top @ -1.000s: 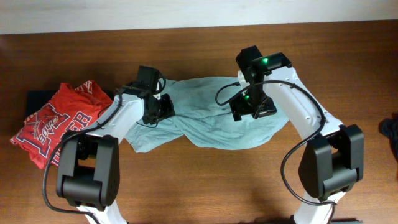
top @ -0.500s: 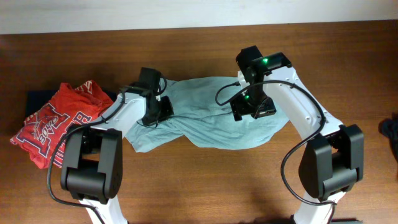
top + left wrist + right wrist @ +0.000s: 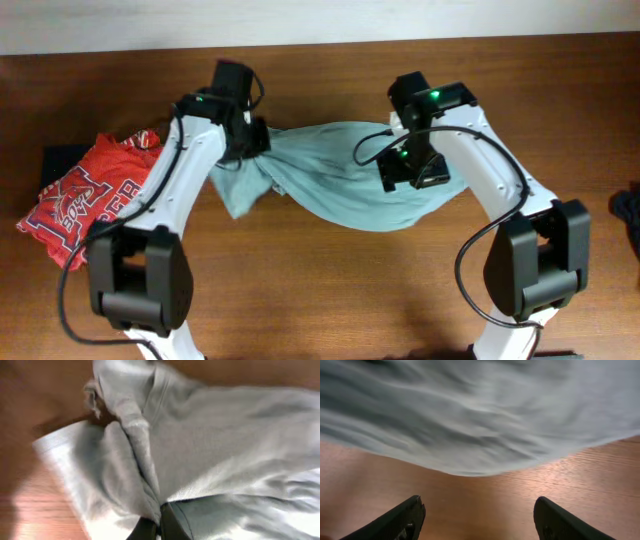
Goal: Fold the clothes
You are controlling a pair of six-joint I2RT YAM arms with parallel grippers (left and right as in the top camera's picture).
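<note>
While our left gripper squeezes tight on a bunched fold of the pale grey-teal T-shirt, our right gripper stands spread wide with nothing in it. It hangs over the shirt's edge and the bare wood. We see the T-shirt lying crumpled on the brown table, between our two arms. The red shirt lies by our left arm, apart from it.

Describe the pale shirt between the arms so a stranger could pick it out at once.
On the brown wooden table, look at the middle, towards the far edge. The pale grey-teal T-shirt stretches across there, one end bunched in the shut left pincer. Unlike the red printed shirt heaped at the table's left side, it is plain, without print.
</note>
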